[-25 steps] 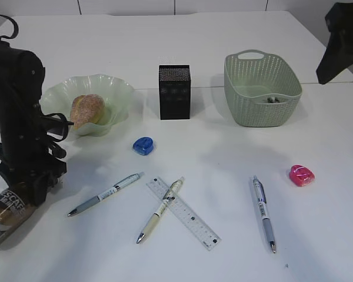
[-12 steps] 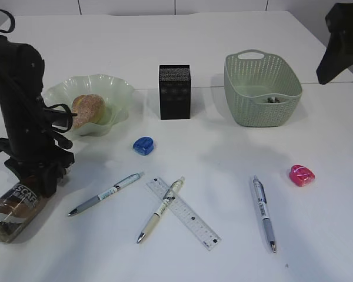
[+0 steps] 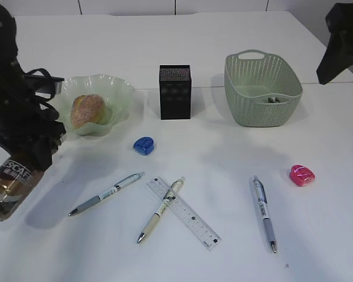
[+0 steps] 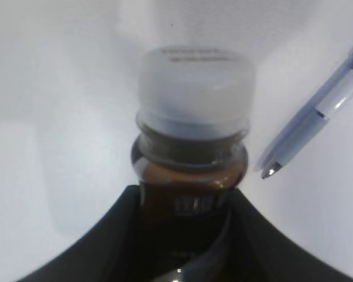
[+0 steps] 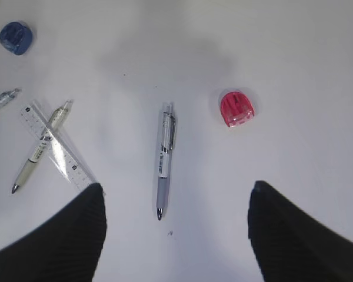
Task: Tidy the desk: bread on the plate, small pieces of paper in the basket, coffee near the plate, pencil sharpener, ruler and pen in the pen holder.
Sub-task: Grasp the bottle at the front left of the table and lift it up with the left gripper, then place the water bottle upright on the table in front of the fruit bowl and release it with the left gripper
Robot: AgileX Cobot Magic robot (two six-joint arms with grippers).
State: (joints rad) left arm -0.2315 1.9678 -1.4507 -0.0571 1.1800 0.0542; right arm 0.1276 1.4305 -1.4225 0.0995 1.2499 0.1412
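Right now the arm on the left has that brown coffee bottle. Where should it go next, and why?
Probably carry it a bit farther toward the green plate and set it upright beside it. The left gripper is clamped on the coffee bottle, which hangs tilted at the table's left edge. The bread already sits on the plate, so coffee belongs next to it.

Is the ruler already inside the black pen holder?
No, the ruler lies flat on the table in the exterior view, with a pen across it, well in front of the pen holder.
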